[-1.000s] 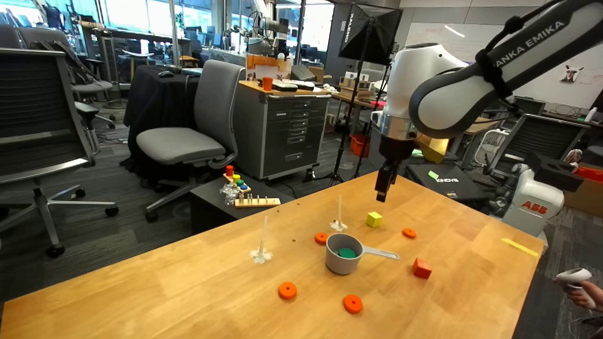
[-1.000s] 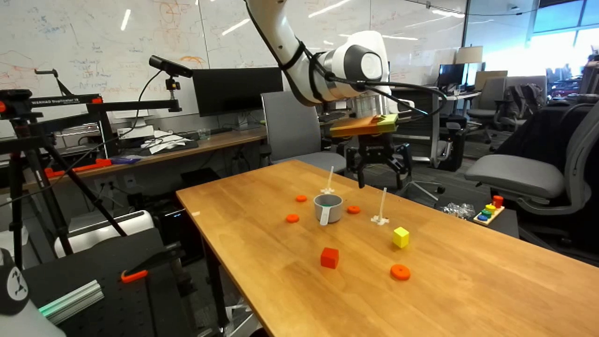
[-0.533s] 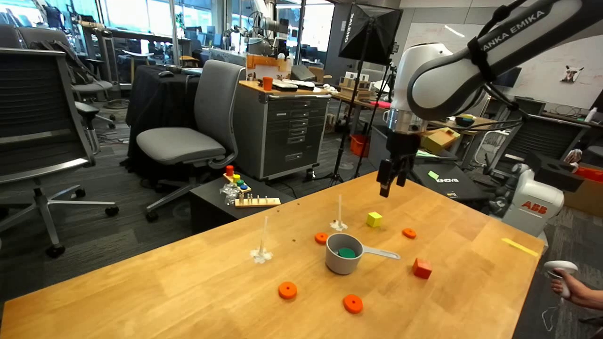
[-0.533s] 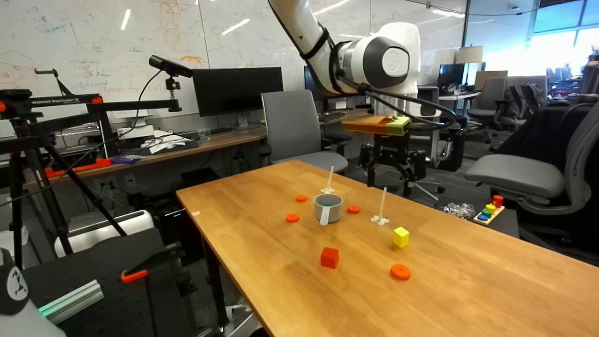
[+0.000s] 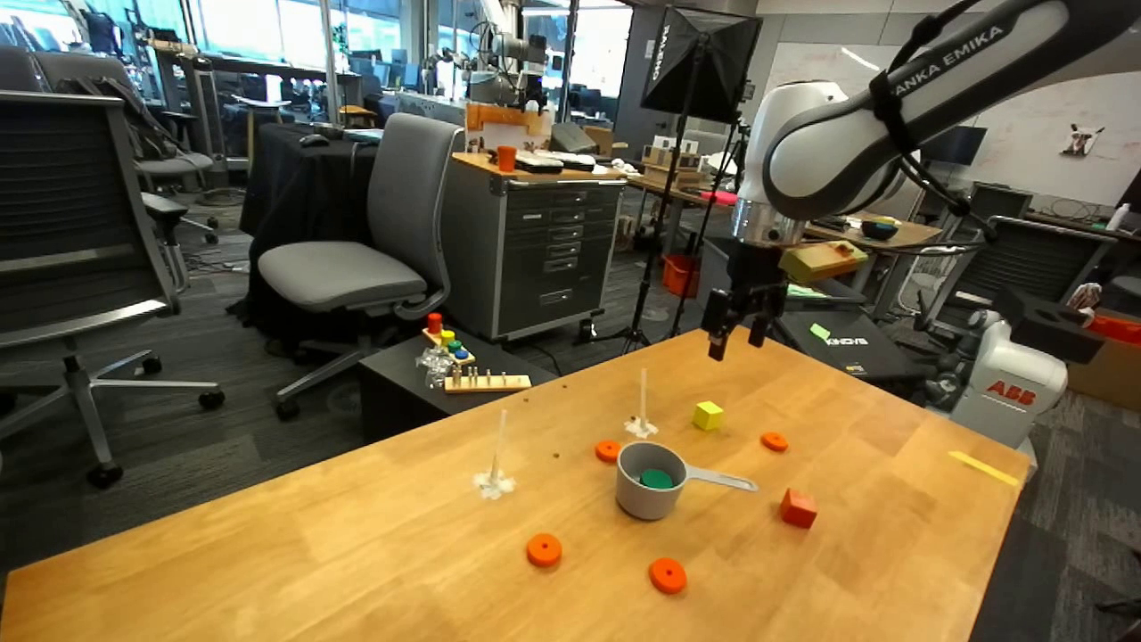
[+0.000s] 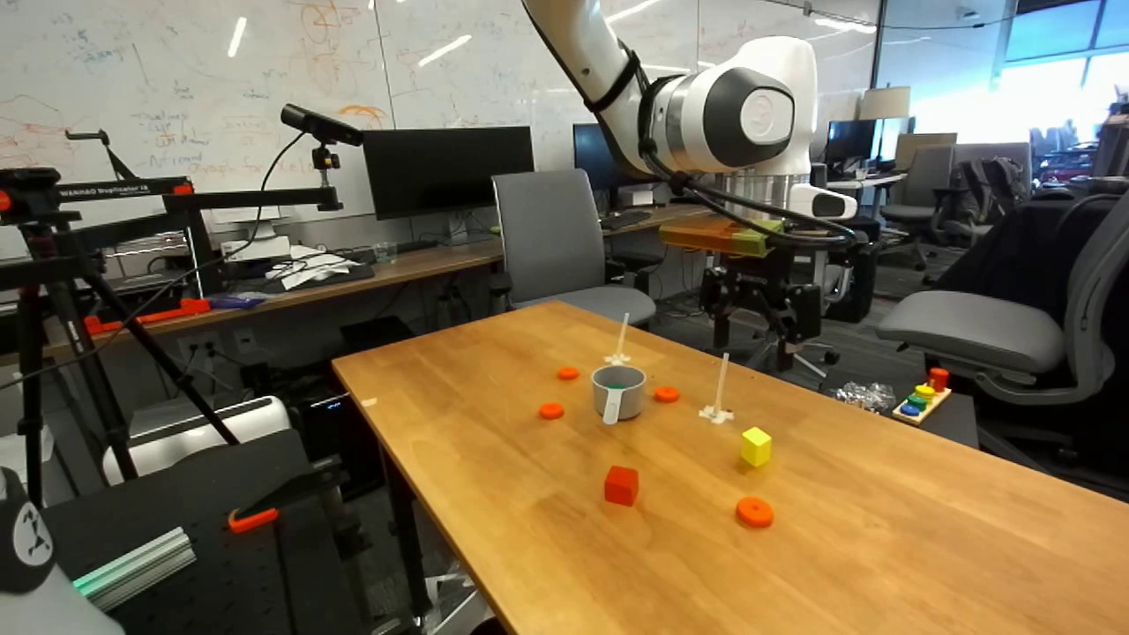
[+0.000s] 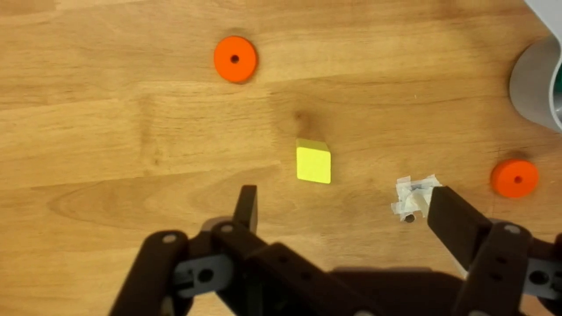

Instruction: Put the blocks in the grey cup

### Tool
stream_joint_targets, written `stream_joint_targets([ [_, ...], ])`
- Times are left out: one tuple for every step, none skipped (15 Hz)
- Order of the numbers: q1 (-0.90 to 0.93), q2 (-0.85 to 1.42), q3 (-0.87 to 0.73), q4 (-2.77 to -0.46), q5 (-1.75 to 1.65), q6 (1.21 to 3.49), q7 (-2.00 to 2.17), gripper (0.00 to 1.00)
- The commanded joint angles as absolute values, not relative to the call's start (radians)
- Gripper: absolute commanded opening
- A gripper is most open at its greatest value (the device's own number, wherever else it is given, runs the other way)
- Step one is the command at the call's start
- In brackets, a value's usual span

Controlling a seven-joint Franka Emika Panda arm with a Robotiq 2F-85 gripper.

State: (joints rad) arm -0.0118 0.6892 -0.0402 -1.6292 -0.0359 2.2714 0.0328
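The wooden desk [image 5: 357,571] takes up the foreground, one long edge running beside a low black stand [image 5: 401,401] that bears a coloured peg toy [image 5: 448,339]. Two thin sticks [image 5: 643,397] are taped upright on the desk toward that edge. The grey cup [image 5: 642,504] stands well in from the edges, a green block [image 5: 657,480] inside it. The yellow cube [image 5: 709,415] lies toward that same edge, near one stick; the red cube [image 5: 799,508] is closer to the opposite long edge, and four orange discs [image 5: 668,576] lie flat on the desk. Above hangs the tool [image 7: 342,202], released, its fingers spread wide apart. In an exterior view, a grey chair [image 5: 343,272] and a drawer cabinet [image 5: 562,259] stand past the black stand, a softbox lamp [image 5: 682,71] beyond the desk's far corner; elsewhere a whiteboard [image 6: 220,88] spans the wall behind a monitor [image 6: 445,172].
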Motion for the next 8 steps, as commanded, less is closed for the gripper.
stream_joint_targets([
  [-0.013,0.688,-0.036,-1.631,-0.037,2.269,0.022,1.00],
  [-0.013,0.683,-0.032,-1.638,-0.037,2.269,0.012,1.00],
  [-0.005,0.695,-0.037,-1.617,-0.046,2.261,0.025,1.00],
  [-0.001,0.707,-0.039,-1.593,-0.035,2.251,0.055,1.00],
  [0.002,0.716,-0.043,-1.584,-0.034,2.263,0.074,1.00],
  [0.006,0.730,-0.047,-1.568,-0.034,2.259,0.098,1.00],
  [0.005,0.743,-0.050,-1.554,-0.033,2.257,0.113,1.00],
  [0.000,0.760,-0.050,-1.535,-0.029,2.248,0.120,1.00],
])
